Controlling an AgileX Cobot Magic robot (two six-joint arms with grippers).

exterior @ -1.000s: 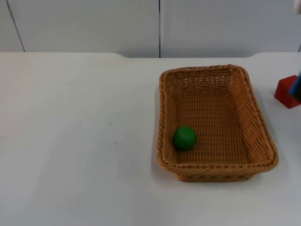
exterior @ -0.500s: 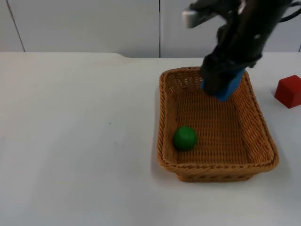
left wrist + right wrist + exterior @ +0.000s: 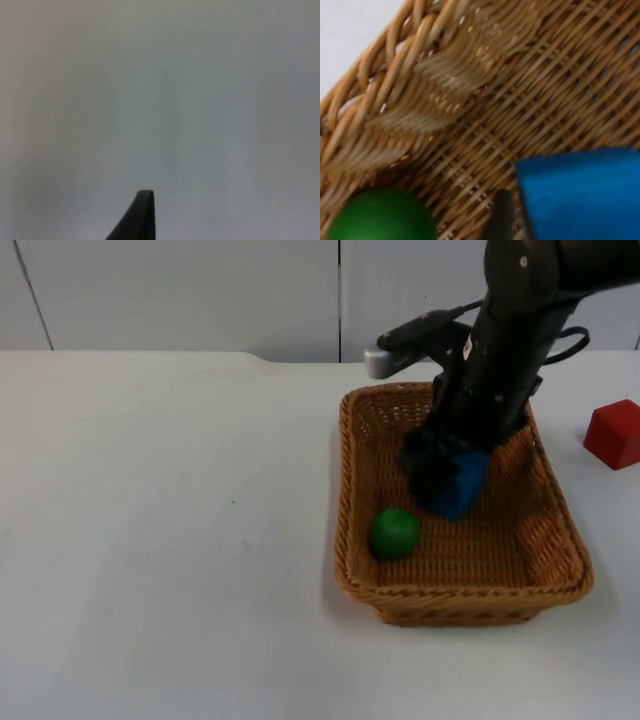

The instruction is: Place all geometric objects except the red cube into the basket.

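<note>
Basket of woven wicker on a white desk holds 1 green ball. Right tool grips a blue block low inside the basket, just beside the ball. Red cube sits outside. Left tool waits; grip unclear.

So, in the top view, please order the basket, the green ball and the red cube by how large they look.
1. basket, clearly largest.
2. red cube and green ball look about alike; the cube is cut by the picture's edge, so I do not rank them.
</note>
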